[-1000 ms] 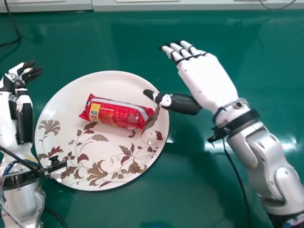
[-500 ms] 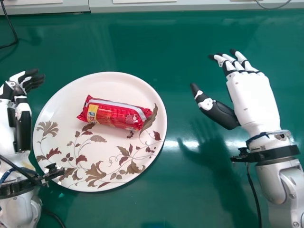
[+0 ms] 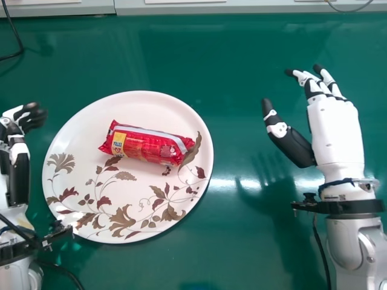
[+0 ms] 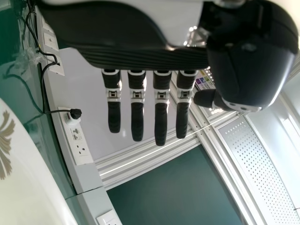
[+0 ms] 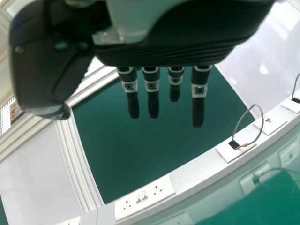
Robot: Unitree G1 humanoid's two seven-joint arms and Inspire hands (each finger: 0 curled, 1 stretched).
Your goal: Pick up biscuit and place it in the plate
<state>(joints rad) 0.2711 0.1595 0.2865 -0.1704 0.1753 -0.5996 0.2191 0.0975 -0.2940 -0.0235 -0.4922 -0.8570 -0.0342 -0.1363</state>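
Right hand (image 3: 338, 136) farther from plate (image 3: 78, 136); fingers extended forward.

Beneath the right hand (image 3: 338, 133), the glossy green worktop (image 3: 242, 54) is reflecting light; beyond the hand, pale trunking (image 5: 197, 174) is carrying white sockets (image 5: 145, 198) beside a dark green panel (image 5: 126, 154).

Indoor work area, laboratory or office type, which of the two not certain: one glossy green tabletop (image 3: 242, 48), edged by pale grey trunking (image 5: 197, 180) fitted with a socket plate (image 5: 145, 198). Also one black plug (image 4: 75, 114) with its cable, metal-framed partitioning (image 4: 140, 159) holding a dark green panel (image 4: 173, 187), and a perforated white panel (image 4: 258, 173).
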